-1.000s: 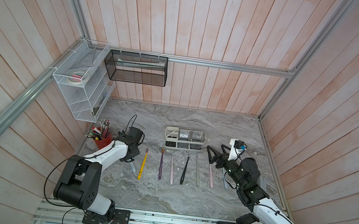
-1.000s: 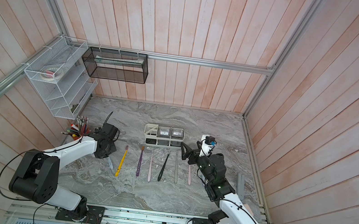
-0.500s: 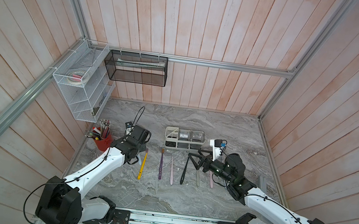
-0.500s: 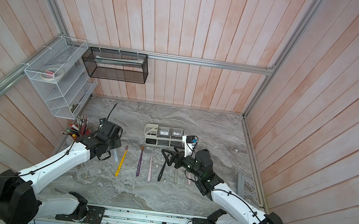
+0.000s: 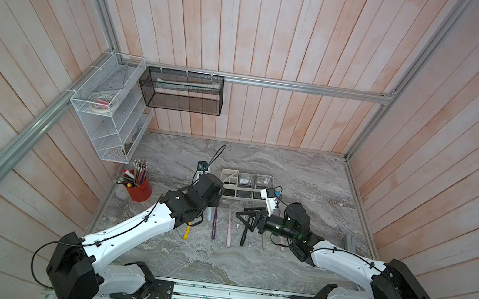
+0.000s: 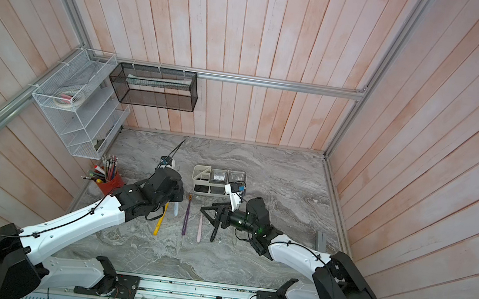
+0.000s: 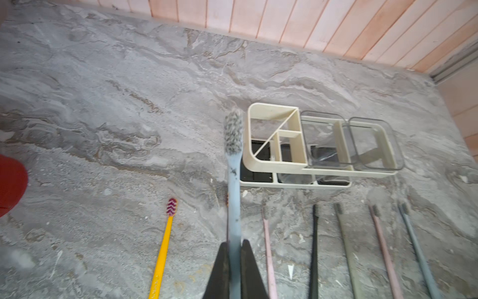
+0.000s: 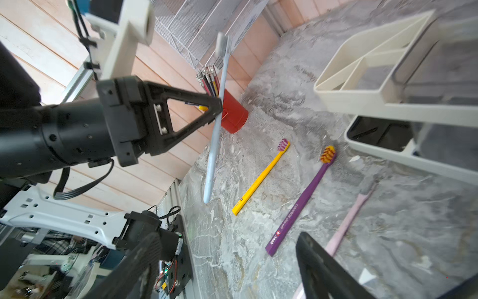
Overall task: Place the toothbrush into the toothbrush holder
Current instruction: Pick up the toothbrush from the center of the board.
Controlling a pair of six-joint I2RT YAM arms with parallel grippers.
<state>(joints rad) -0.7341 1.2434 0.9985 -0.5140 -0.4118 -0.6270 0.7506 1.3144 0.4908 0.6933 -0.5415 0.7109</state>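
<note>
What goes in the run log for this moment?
left gripper: shut on blue toothbrush, in air | right gripper: open, empty | toothbrush holder: no brush inside yet

Stretched forward and inward on the left arm (image 5: 138, 225), with the left gripper (image 8: 219, 108) pinched tight on the pale blue toothbrush (image 7: 234, 194) at mid-handle. Bent at the elbow on the right arm (image 5: 340, 259), wrist rolled sideways, with the right gripper (image 5: 241, 214) lying level, pointed toward the left one, jaws spread wide, holding nothing.
</note>
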